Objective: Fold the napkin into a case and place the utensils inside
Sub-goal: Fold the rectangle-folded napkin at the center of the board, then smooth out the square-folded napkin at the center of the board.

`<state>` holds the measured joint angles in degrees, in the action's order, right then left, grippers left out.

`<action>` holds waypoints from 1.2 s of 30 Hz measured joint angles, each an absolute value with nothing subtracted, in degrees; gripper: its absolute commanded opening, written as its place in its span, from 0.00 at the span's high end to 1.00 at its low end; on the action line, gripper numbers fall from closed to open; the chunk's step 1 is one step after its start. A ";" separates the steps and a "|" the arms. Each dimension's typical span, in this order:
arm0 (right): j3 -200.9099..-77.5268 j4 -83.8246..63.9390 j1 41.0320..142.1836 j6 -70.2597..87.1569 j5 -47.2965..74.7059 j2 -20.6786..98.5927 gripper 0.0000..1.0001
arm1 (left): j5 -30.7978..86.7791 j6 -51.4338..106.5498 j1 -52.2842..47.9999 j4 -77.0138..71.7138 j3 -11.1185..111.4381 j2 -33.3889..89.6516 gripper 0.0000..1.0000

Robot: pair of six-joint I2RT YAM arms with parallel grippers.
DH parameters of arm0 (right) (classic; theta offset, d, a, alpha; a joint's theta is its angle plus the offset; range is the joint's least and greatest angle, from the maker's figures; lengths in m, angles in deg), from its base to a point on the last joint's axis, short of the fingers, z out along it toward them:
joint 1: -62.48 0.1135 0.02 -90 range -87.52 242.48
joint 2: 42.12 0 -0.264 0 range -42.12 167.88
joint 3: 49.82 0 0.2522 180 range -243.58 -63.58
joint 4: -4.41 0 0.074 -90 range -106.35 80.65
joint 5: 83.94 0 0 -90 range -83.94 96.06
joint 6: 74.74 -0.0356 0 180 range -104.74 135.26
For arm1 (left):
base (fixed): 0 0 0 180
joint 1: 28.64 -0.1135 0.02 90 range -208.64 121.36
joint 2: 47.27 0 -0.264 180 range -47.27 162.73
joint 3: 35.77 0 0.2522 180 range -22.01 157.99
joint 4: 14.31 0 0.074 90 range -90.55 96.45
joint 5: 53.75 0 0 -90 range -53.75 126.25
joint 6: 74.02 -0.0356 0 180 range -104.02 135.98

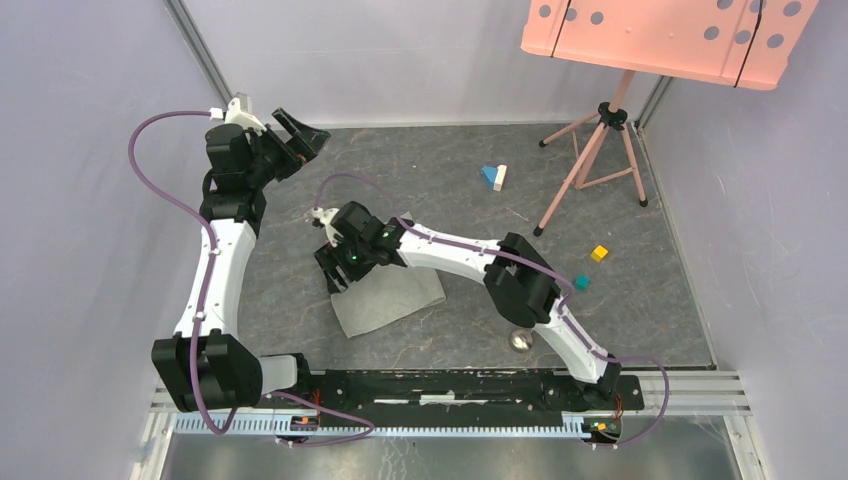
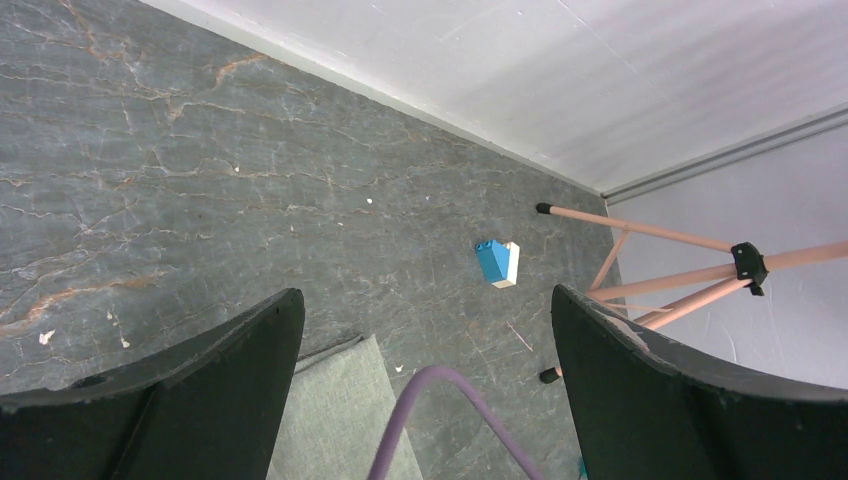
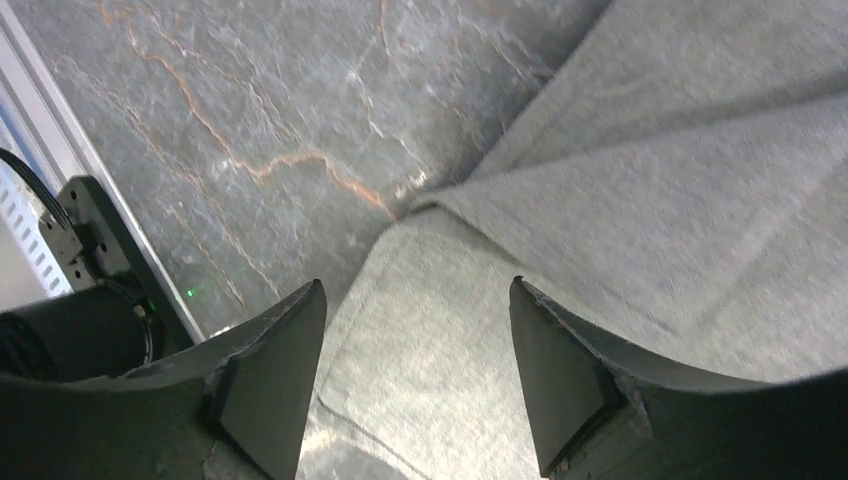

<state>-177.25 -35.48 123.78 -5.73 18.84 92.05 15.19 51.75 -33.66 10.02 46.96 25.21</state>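
The napkin (image 1: 395, 300) lies flat on the table (image 1: 450, 180), in the middle, just ahead of the arm bases. It is already doubled. The right wrist view shows an upper layer (image 3: 650, 200) with a slanting edge lying over a lower one.

The right gripper (image 1: 338, 278) hangs low over the napkin's far left corner. Its jaws are parted and hold nothing, with cloth showing between them (image 3: 415, 290).

The fold looks partly made, and the pouch is not yet narrow. To do the next fold well, I judge the gripper should bite one layer only, right at the edge. It should then carry that layer low and straight across, so the cloth beneath does not drag. It should let go only once the crease lies flat.

The left gripper (image 1: 300, 135) is raised near the far left wall, wide open and empty (image 2: 425, 295). It could pin the opposite edge.

A shiny round thing, likely the spoon (image 1: 521, 340), sits by the right arm, well apart from the napkin. I cannot see the fork.
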 measured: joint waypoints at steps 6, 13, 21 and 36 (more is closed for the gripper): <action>-163.00 -30.76 121.72 -6.19 20.22 81.29 0.18 | 15.19 51.75 -33.66 10.02 46.96 25.21 0.01; -153.34 -21.84 114.21 -9.21 25.00 75.67 0.30 | 15.17 51.75 -33.66 9.98 46.96 25.21 0.01; -153.34 -15.70 111.01 -12.27 28.26 80.61 0.30 | 15.17 51.75 -33.68 9.98 46.96 25.21 0.01; -153.34 -7.35 111.47 -18.58 33.09 88.02 0.71 | 15.15 51.75 -33.77 9.98 46.96 25.19 0.01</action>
<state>-153.34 -7.35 111.47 -18.58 33.09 88.02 15.15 51.75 -33.77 9.98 46.96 25.19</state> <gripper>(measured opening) 0.379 0.990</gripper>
